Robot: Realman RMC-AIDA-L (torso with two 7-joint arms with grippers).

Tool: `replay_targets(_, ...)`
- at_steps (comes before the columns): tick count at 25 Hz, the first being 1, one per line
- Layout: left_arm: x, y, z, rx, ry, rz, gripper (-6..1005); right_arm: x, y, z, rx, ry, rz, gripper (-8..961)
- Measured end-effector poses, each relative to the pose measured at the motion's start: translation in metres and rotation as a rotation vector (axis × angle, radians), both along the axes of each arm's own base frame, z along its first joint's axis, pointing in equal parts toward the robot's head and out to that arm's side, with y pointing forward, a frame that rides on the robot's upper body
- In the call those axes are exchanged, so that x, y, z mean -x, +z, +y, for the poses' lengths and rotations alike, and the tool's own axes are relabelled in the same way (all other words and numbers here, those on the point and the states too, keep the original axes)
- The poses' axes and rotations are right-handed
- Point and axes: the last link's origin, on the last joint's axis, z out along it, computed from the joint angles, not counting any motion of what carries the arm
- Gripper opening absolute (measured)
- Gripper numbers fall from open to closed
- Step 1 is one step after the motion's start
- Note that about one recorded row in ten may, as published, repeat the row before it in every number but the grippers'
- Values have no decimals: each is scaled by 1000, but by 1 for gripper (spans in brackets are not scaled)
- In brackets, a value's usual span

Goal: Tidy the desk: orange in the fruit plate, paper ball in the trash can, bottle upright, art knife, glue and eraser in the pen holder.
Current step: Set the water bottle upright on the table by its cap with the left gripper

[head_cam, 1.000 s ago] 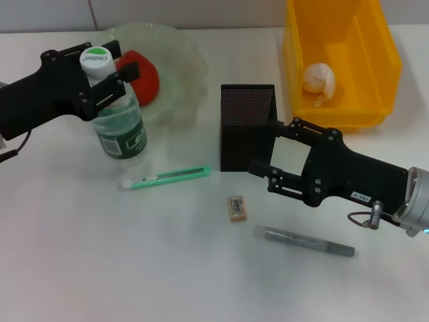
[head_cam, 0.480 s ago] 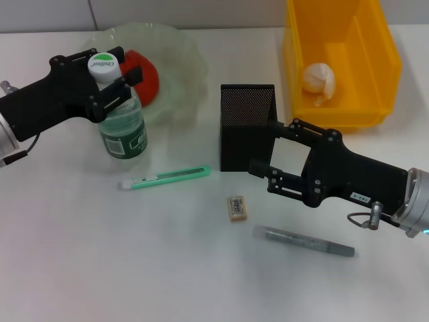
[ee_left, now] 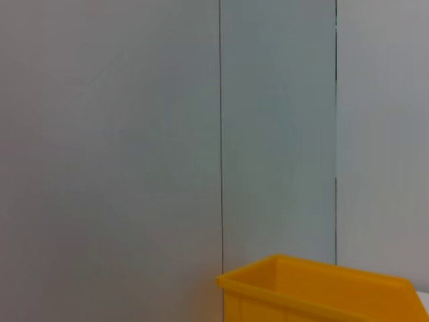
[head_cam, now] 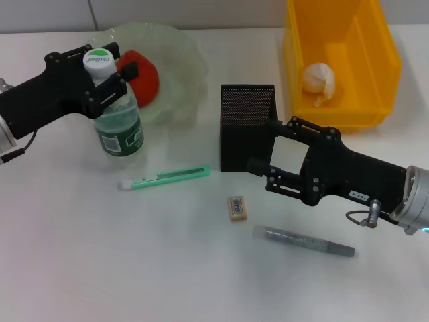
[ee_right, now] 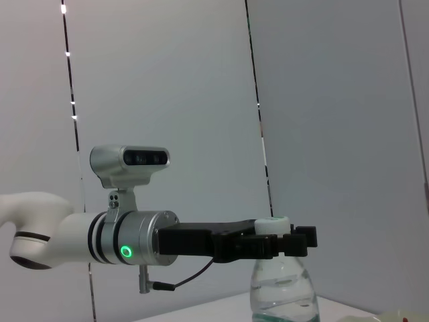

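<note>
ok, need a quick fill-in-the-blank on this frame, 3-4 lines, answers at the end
The paper ball lies in the ___ bin.
The left pincer grips the upright bottle just below its ___.
The eraser lies between the green art knife and the grey ___.
The orange sits in the ___.

Answers: yellow; cap; glue stick; fruit plate

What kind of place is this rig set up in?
Probably an indoor lab made up as an office desk: a white table, plain panelled walls behind, and desk items laid out, such as a mesh pen holder, an eraser and a yellow bin.
</note>
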Motion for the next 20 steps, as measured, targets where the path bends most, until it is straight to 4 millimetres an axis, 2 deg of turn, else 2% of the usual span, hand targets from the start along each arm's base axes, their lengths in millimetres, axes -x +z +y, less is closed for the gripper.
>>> replay_targets(20,2,-6,-1,23,17,-6,492,0,0,0,-1,-1,3,721)
